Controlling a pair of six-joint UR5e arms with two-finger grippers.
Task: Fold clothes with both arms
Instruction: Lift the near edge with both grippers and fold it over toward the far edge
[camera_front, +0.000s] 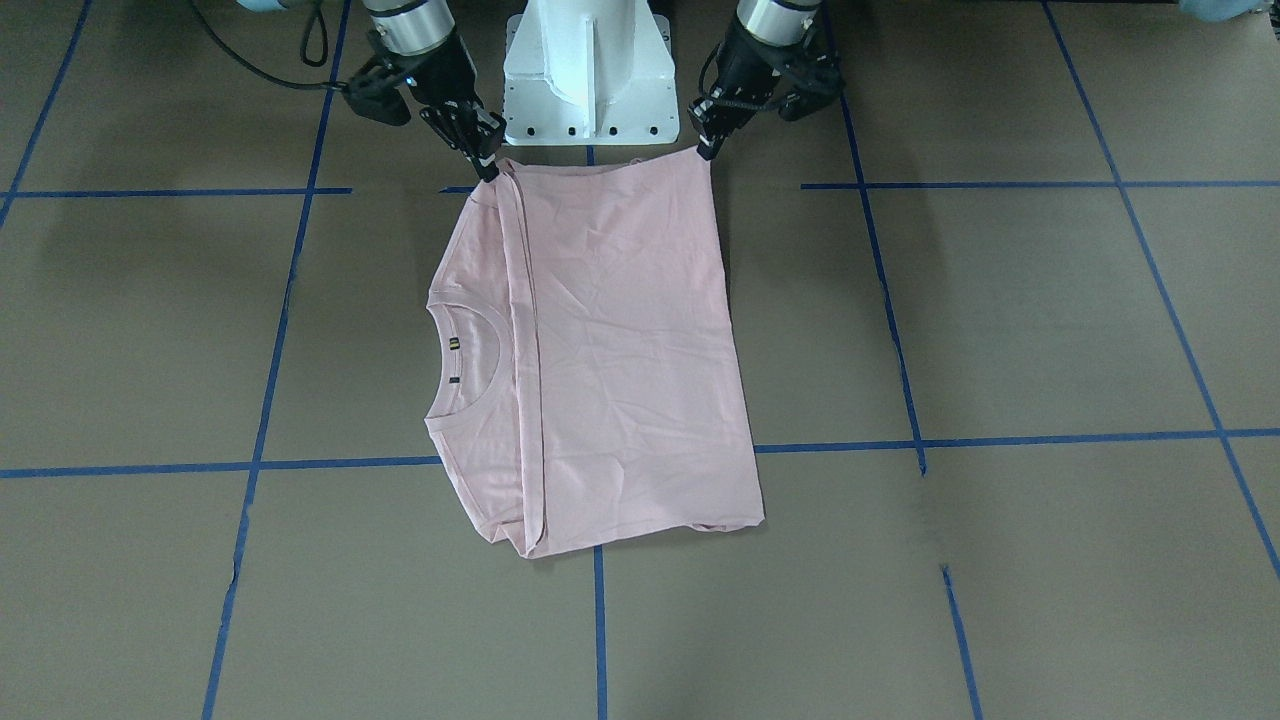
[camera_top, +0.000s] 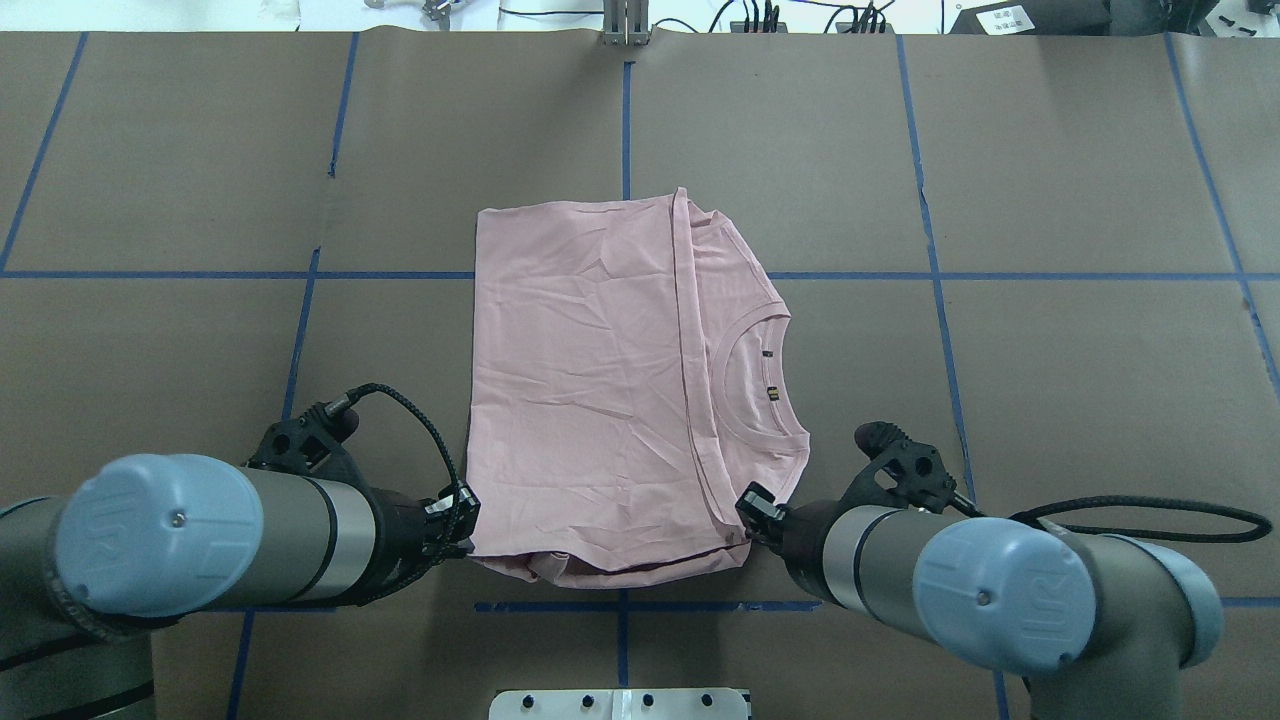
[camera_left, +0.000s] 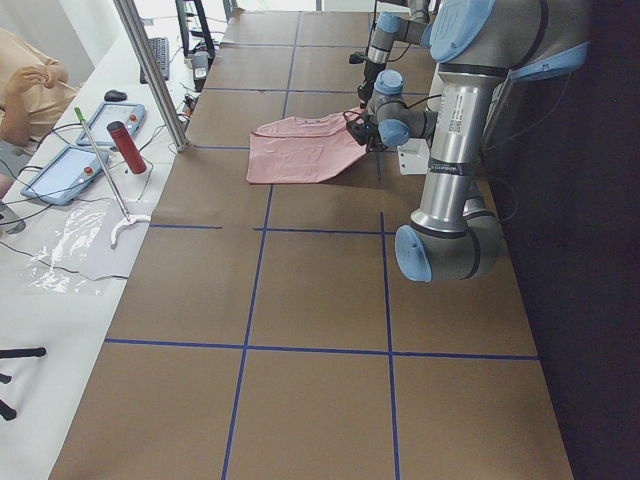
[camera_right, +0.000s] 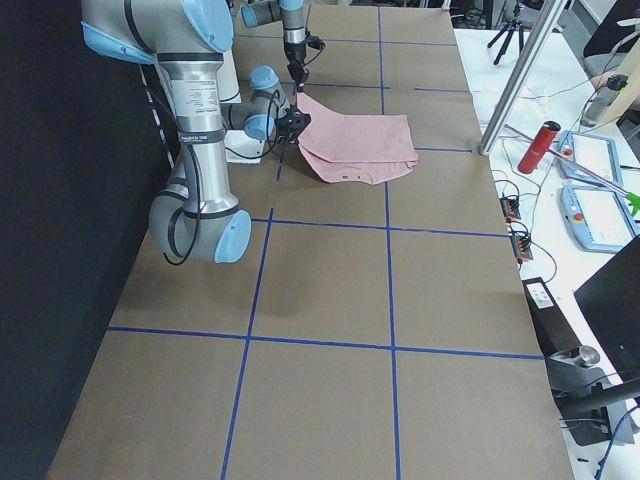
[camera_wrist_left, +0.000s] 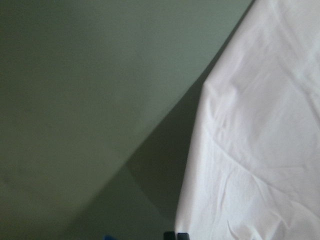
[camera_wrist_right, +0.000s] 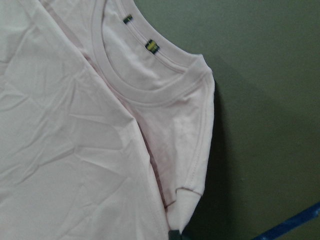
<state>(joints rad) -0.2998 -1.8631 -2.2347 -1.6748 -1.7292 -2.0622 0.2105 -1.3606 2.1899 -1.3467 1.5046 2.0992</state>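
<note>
The pale pink T-shirt (camera_top: 590, 400) lies partly folded in the middle of the brown-covered table (camera_top: 1050, 180). A folded-over panel covers most of it, and the ribbed collar (camera_top: 745, 390) shows on the robot's right side. The edge nearest the robot is lifted slightly off the surface, casting a shadow beneath it in the wrist views. The left gripper (camera_front: 705, 150) pinches the near left corner of that edge, its fingers drawn close together on the fabric. The right gripper (camera_front: 487, 165) does the same at the near right corner, beside the sleeve hem. From overhead, the left arm (camera_top: 200, 540) and right arm (camera_top: 1000, 590) reach in low from either side, and their wrists partly hide the fingertips. The white pedestal base (camera_front: 590, 70) stands just behind the held edge, between the two grippers. Blue tape lines (camera_top: 1000, 276) cross the table, some running under the shirt. Well apart, past a metal post (camera_left: 155, 75), a side bench holds a red cylinder (camera_left: 119, 146) and tablets (camera_left: 110, 122), with a seated person (camera_left: 25, 85) beside it.
</note>
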